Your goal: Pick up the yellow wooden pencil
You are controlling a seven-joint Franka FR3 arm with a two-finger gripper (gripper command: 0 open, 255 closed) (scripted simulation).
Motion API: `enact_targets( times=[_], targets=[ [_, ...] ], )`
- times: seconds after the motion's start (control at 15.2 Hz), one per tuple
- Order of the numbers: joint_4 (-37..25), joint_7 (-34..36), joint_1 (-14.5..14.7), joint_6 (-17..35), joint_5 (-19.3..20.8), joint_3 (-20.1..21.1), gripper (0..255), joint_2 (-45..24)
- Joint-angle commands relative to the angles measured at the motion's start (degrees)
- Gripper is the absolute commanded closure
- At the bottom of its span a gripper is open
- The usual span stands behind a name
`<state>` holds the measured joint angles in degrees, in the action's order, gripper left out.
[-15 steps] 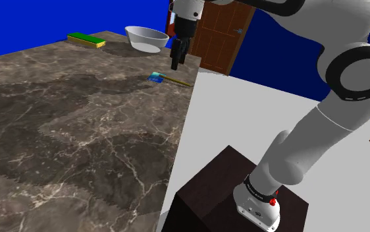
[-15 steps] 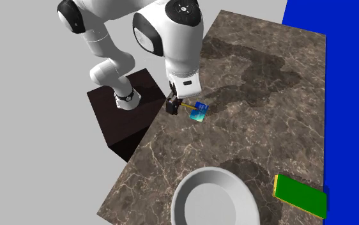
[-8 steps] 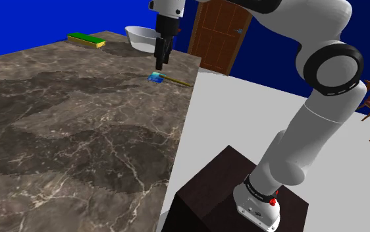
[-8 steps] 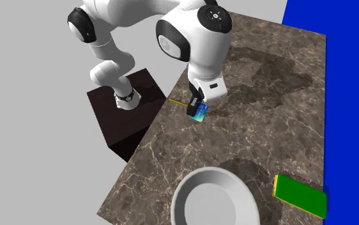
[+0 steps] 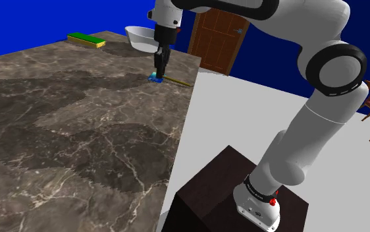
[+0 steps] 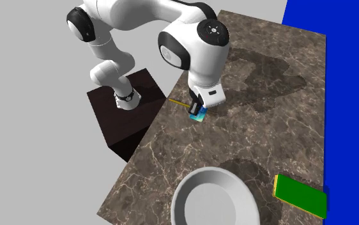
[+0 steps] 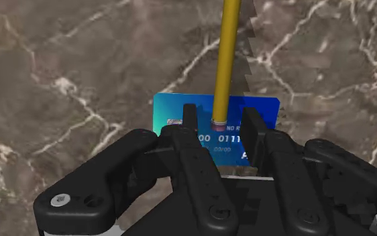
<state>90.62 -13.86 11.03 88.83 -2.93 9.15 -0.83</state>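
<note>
pincer [image 7: 219, 127] open astride yellow pencil [image 7: 226, 60] | it lies on blue card [image 7: 174, 110] | white bowl [image 6: 188, 192] well apart

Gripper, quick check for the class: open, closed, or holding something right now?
Gripper: open, with its fingers apart on either side of the end of the yellow pencil, not touching it and holding nothing.

blue card [image 7: 180, 112] under pencil [image 7: 226, 60] end, open marble tabletop [image 7: 60, 67] around
</note>
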Motion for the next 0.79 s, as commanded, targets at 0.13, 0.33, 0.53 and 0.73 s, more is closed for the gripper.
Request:
enact_targets(
  times=[0.13,0.33,0.53,0.73],
  targets=[
    [0.1,0.0,0.0,0.1,0.0,0.0,255,0.0],
    [0.1,0.0,0.0,0.1,0.0,0.0,255,0.0],
    [-0.9,0.1,0.0,-0.7,0.0,0.0,255,-0.2],
    [-4.1,0.3,0.1,-3.2,0.1,0.1,255,-0.9]
  ],
)
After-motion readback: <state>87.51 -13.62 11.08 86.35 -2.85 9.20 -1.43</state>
